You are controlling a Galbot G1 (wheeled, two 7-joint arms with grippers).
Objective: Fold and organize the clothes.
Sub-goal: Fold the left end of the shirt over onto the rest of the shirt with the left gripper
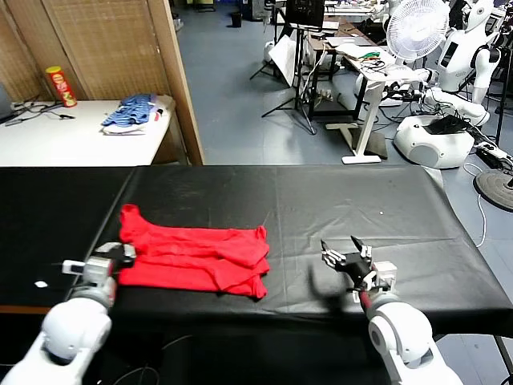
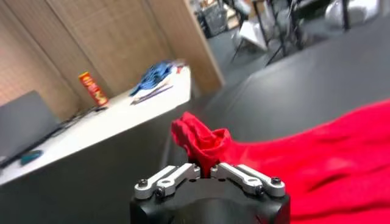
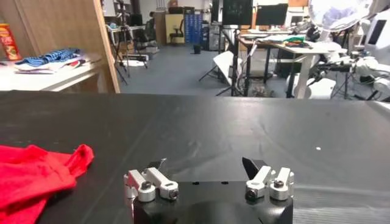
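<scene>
On the black-covered table (image 1: 337,192), toward its near-left part, lies the red T-shirt (image 1: 196,258) — bunched into long folds that run roughly parallel to the near edge, with one sleeve or corner poking up toward the far side at its left end. Any print on it cannot be made out; only plain red shows. The far fabric under the folds is hidden, so how many layers are stacked cannot be told.

The left gripper (image 1: 122,255) sits at the shirt's left end, close to the table's near edge. In the left wrist view the left gripper (image 2: 209,171) has its fingers drawn tightly together on a puckered tuft of red cloth, which rises in a small crumpled knot right above the fingertips; the rest of the shirt spreads away to the right of it. The fingertips themselves are buried in the fabric and cannot be seen.

The right gripper (image 1: 346,255) hovers over bare black cloth near the near edge, well apart from the shirt's right end, its fingers spread wide and holding nothing. Its own view shows the right gripper (image 3: 207,173) with both dark fingertips apart and only a corner of the red T-shirt (image 3: 36,176) at the side — the remainder is cut off.

Beyond the table's far-left corner stands a white side table (image 1: 48,136) carrying a blue striped pile of clothes (image 1: 132,112) and a red-and-yellow canister (image 1: 61,87). Both robot forearms are cut off at the lower border of the head view.
</scene>
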